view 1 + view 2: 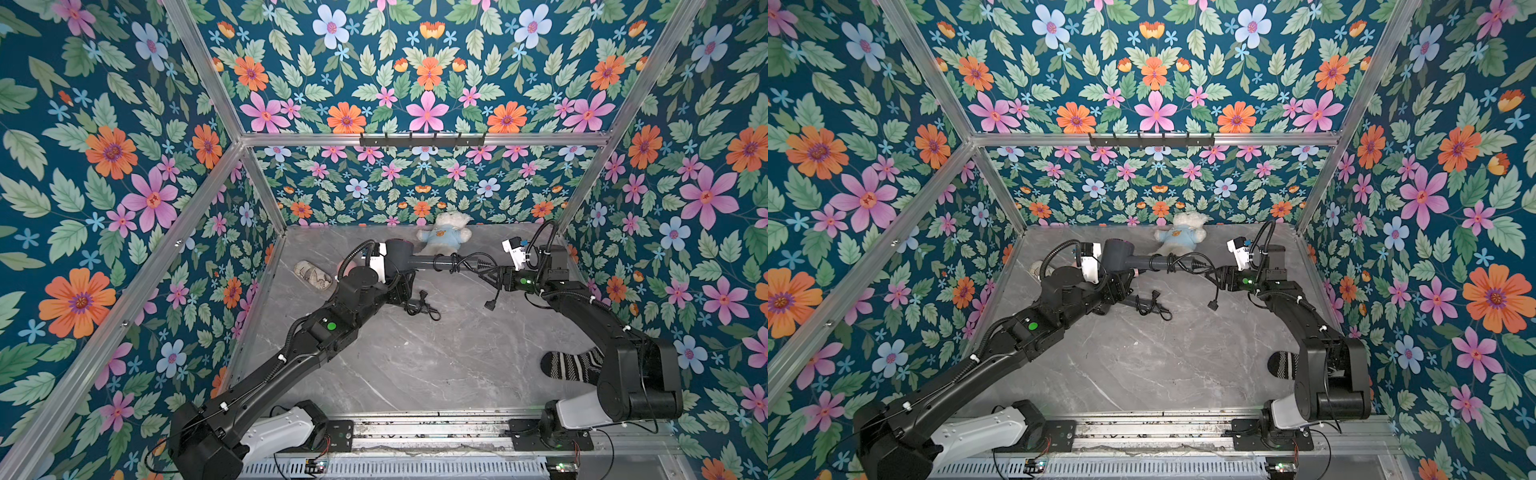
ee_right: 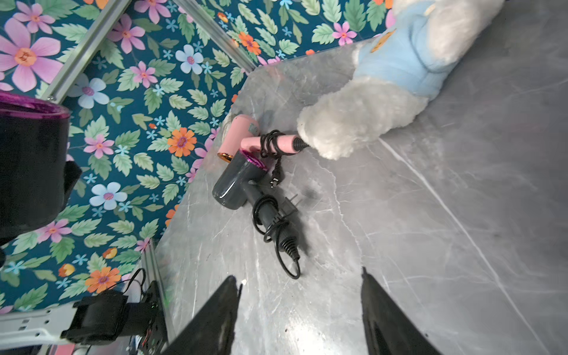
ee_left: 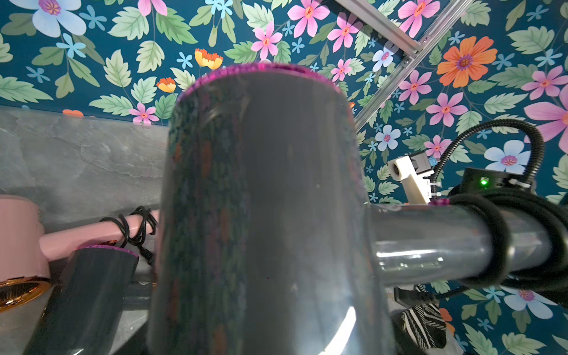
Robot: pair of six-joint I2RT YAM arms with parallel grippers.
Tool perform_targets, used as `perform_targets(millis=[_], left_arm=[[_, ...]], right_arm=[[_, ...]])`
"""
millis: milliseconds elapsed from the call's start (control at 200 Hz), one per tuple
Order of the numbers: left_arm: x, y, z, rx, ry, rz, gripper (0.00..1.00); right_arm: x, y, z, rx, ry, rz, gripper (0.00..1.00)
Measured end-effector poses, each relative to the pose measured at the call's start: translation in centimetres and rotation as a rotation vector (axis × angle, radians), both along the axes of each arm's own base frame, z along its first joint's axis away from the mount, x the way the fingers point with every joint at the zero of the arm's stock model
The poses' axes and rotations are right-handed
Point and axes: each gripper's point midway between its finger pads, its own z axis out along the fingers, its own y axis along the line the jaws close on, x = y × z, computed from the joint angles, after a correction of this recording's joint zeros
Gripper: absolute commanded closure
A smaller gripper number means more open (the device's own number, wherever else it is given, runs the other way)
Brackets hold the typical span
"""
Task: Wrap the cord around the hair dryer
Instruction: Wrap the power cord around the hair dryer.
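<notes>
First, nearest the camera, lower right of a top view: striped sock (image 1: 571, 365) flat on the grey marble table (image 1: 436, 365), partly under the right arm. Mid-frame: second grey dryer (image 2: 229, 188) lying on the table, its own cable looped round its handle; pink dryer (image 2: 244, 140) just beside it, likewise wrapped. Above these, centre of both top views: hair dryer (image 1: 419, 261) held off the table, handle level and pointing frame right. Left gripper (image 1: 398, 272) has it by the barrel, jaws pressed onto it; the barrel fills the left wrist view. Cord (image 1: 448, 264) makes several loops round the middle of the handle; a loose length droops from the handle end, plug (image 1: 490, 306) hanging below. Right gripper (image 2: 298, 276) sits just at the handle end, jaws spread, only bare table showing between them in the right wrist view. Farthest, against the back wall: plush bear (image 1: 444, 232) in a blue top, lying just behind the handle.
</notes>
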Motion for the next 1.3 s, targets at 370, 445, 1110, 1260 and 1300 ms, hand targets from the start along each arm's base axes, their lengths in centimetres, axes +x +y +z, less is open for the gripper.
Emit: perform_targets(millis=[370,445,1110,1260,1300], left_arm=[[0.6,1.3,-0.4,-0.027,0.053,0.037,1.0],[0.9,1.8,-0.6,-0.028,0.067,0.052,1.0],[1.5,1.8,-1.0,-0.035,0.122,0.046,1.0],[1.5,1.7,-1.2,-0.036,0.131,0.041,1.0],[1.5,1.6,-1.3,-0.036,0.133,0.039,1.0]], right_arm=[[-0.8,-5.8,4.9,0.034,-0.139,-0.151,0.42],[-2.5,-4.4,5.5,0.042,-0.173,-0.091,0.42],[-7.1,3.4,6.6,-0.017,-0.291,0.139,0.48],[-6.1,3.5,6.0,-0.028,-0.279,0.13,0.52],[-5.8,3.5,5.9,-0.03,-0.279,0.127,0.53]])
